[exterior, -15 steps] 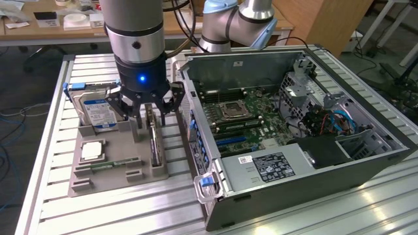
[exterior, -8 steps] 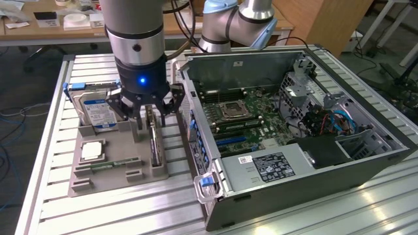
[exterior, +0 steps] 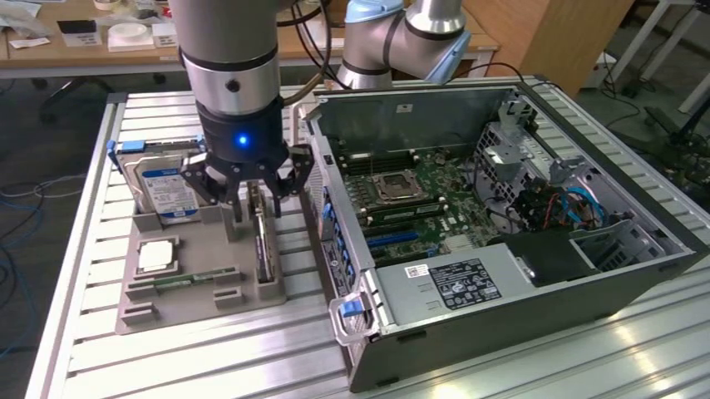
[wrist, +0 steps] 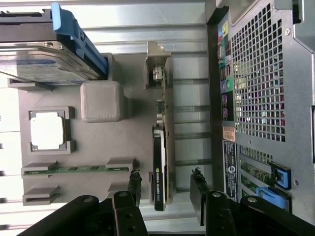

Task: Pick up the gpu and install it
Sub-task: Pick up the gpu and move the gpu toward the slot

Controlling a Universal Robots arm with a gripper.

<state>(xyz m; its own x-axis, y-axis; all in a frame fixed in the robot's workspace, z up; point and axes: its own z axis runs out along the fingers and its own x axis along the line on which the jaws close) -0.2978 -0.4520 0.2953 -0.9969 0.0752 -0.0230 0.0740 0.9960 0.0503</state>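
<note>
a ribbed aluminium table (exterior: pixel 222 357) catches pale glare along its slats. behind it runs a long wooden desk (exterior: pixel 66 51) littered with small white boxes, and beside that a tall wooden panel (exterior: pixel 554 33). blue cables (exterior: pixel 13 274) trail across the grey floor (exterior: pixel 45 141).

Bench: ribbed aluminium table (exterior: pixel 166 366), pale metal slats. Two items sit directly on it. Grey moulded holder tray (exterior: pixel 186 309) lies flat on the exterior view's left. Open computer case (exterior: pixel 533 320) lies on its side on the exterior view's right, open face up. Narrow strip of bare slats between them; not touching
</note>
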